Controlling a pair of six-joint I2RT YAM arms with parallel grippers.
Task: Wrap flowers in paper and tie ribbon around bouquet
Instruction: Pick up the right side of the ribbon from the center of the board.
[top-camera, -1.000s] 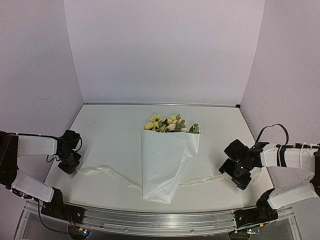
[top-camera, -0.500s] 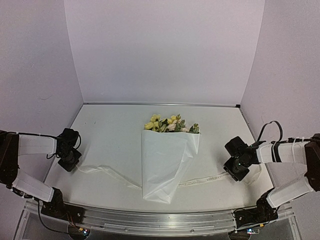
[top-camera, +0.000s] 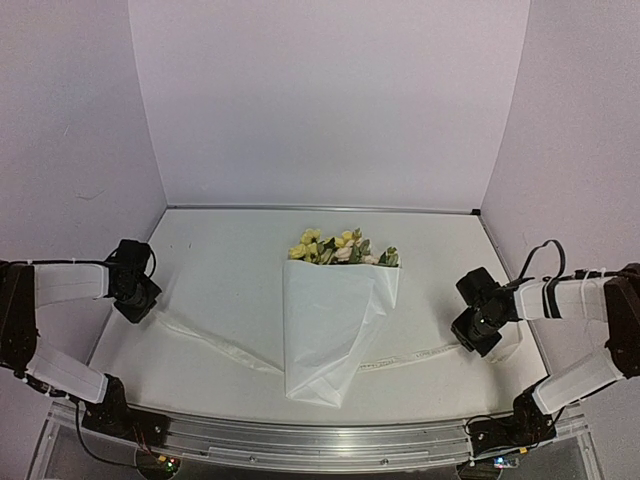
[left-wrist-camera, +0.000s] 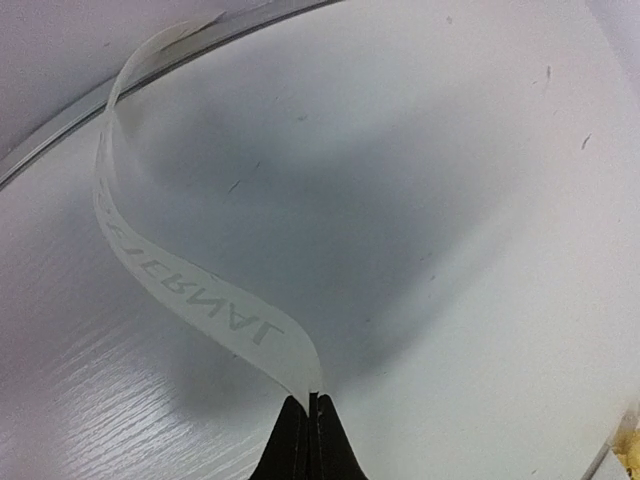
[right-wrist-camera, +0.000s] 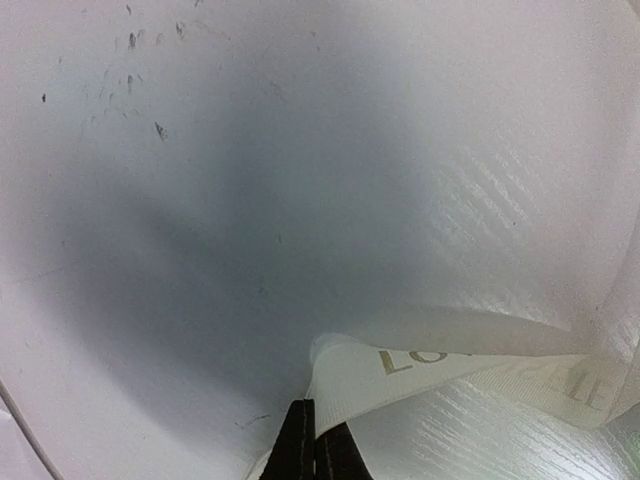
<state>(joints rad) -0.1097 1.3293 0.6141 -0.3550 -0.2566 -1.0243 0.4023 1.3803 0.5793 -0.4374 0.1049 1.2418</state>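
Wrist views: left jaws clamped shut on ribbon (left-wrist-camera: 190, 290) end, right jaws clamped on other end; bouquet (top-camera: 335, 320) between them.

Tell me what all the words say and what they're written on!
"ERNAL": on the ribbon, left wrist view, upside down; the letters before it fade out.
"LO": on the ribbon, right wrist view; the rest is folded or blurred.
Top view: the ribbon lettering is too small to read.
No other writing.

High rear overview — wrist close-ups on ribbon (left-wrist-camera: 180, 290)
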